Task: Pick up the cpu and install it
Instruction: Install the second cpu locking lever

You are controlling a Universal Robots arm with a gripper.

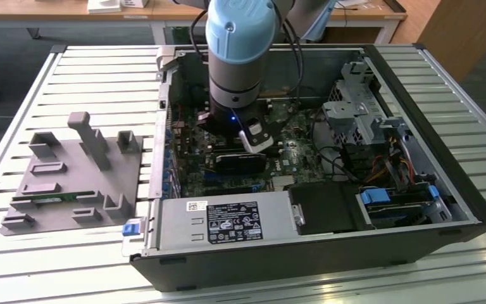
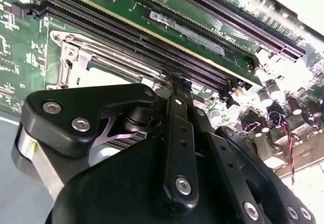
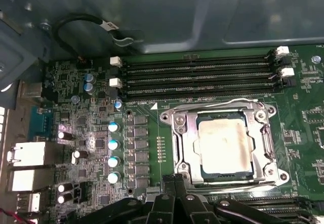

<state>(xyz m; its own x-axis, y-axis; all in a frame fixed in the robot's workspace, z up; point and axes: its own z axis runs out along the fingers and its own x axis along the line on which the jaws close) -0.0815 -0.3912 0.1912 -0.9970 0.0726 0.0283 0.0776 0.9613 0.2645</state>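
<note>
cpu (image 3: pixel 225 145) seated in motherboard socket (image 3: pixel 178 133) just beside the hand (image 3: pixel 174 181), fingers pressed together, empty; computer case (image 1: pixel 328 253) on slatted desk (image 1: pixel 57 82).

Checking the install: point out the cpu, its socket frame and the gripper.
cpu (image 3: pixel 224 147), first wrist view, middle of its metal top plate.
socket frame (image 3: pixel 178 120), first wrist view, frame corner.
gripper (image 3: pixel 174 182), first wrist view, fingertips.

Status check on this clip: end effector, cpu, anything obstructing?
End effector low inside the computer case, beside the socket. Cpu seated in the socket, silver top showing. Nothing lying on the cpu.
</note>
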